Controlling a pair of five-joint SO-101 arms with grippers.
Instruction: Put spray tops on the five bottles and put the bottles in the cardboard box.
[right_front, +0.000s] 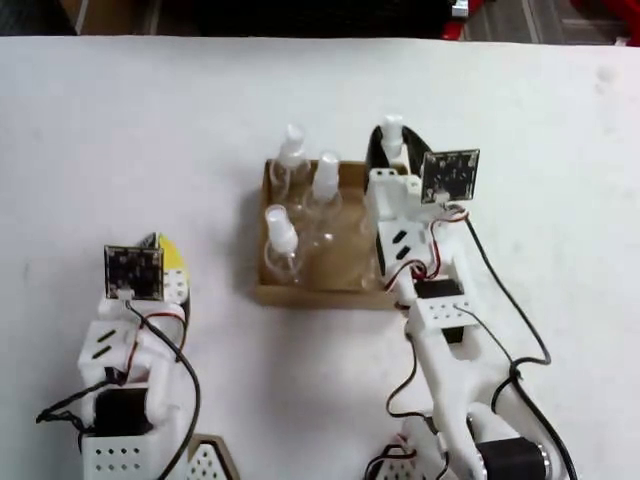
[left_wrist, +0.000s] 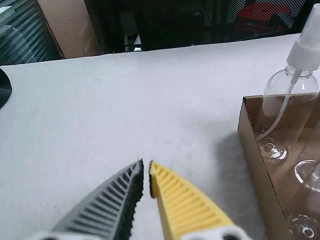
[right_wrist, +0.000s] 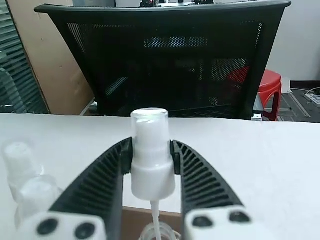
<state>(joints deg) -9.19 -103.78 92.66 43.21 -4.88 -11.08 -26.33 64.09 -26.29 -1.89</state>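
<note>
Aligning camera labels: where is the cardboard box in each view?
High view: cardboard box mid-table, under the right arm's front end.
Left wrist view: its brown wall ahead of the left pincer, toward the other arm's side.
Right wrist view: brown strip directly below the right pincer, which grips a spray top.
Shared landmark: the spray-topped bottles standing in the box.

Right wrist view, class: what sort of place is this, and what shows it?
Probably an office or lab room: a black mesh chair and a red stool stand behind the white table, where the right gripper clamps a spray top.
</note>
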